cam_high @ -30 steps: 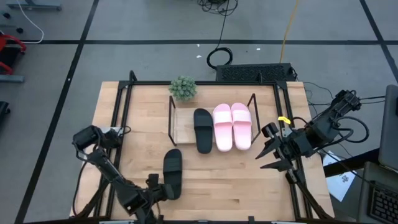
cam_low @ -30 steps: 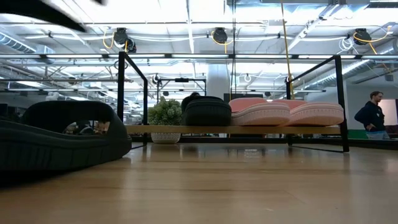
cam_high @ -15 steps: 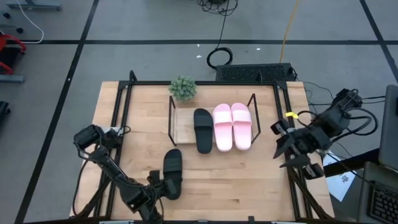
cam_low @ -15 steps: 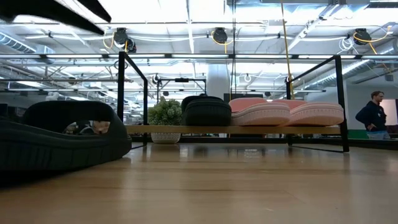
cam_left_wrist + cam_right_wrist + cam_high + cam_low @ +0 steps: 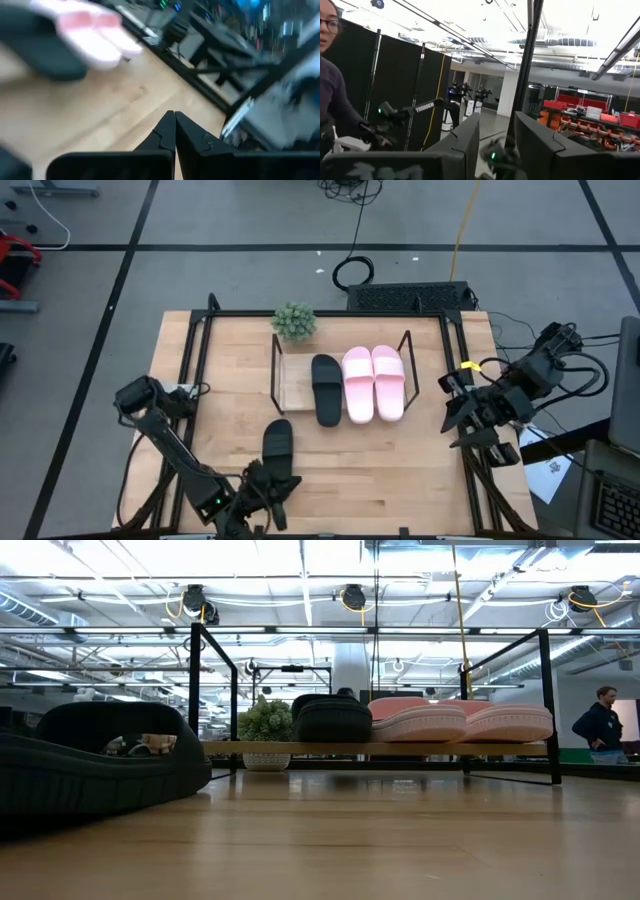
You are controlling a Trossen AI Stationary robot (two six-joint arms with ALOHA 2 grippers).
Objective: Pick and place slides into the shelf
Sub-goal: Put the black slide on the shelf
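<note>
Your light wooden tabletop point(image 5: 380, 450) carries one loose matte black slide point(image 5: 277, 440); left gripper point(image 5: 174, 131) closed, apparently empty; right gripper point(image 5: 496, 132) parted, empty.

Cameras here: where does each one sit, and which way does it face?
High view: above the table, facing straight down; shows left hand and right hand.
Low view: at table-top level, facing the shelf; no arm shows.
Left wrist view: on the left arm, past its shut fingers toward the pink slides.
Right wrist view: on the right arm, past its open fingers into the room and a person.
Shared: high and low views both show the shelf holding the pink slides.
</note>
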